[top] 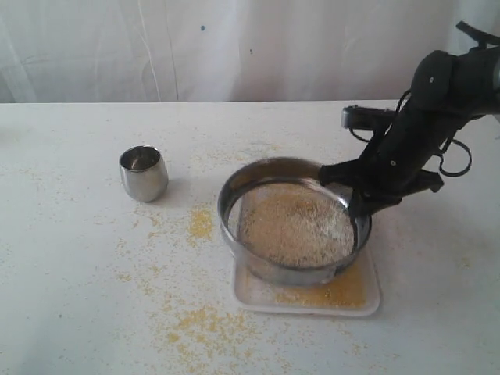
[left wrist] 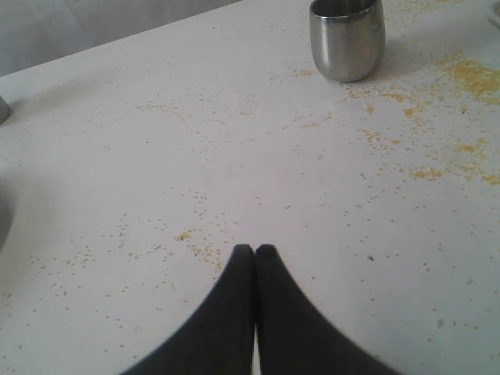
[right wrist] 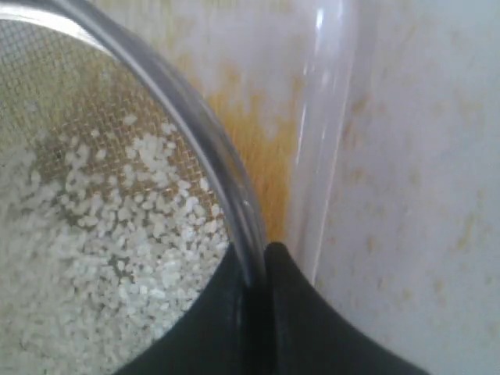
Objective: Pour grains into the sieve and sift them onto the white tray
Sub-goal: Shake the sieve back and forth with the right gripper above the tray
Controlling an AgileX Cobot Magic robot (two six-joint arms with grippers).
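Note:
The sieve (top: pixel 228 205), round and steel-rimmed, sits over the white tray (top: pixel 372 301) right of the table's middle. Pale grains (top: pixel 295 225) cover its mesh. Fine yellow grains lie on the tray under its near edge. My right gripper (top: pixel 356 205) is shut on the sieve's right rim. In the right wrist view the rim (right wrist: pixel 195 117) runs between the fingertips of my right gripper (right wrist: pixel 255 251), with whitish grains (right wrist: pixel 94 234) on the mesh and the tray's rim (right wrist: pixel 328 117) beyond. My left gripper (left wrist: pixel 255 250) is shut and empty above the table; it is out of the exterior view.
A small steel cup (top: pixel 144 173) stands upright left of the sieve, also in the left wrist view (left wrist: pixel 347 37). Spilled yellow grains (top: pixel 201 223) lie scattered on the white tabletop, thickest near the front (top: pixel 203 324). A white curtain hangs behind the table.

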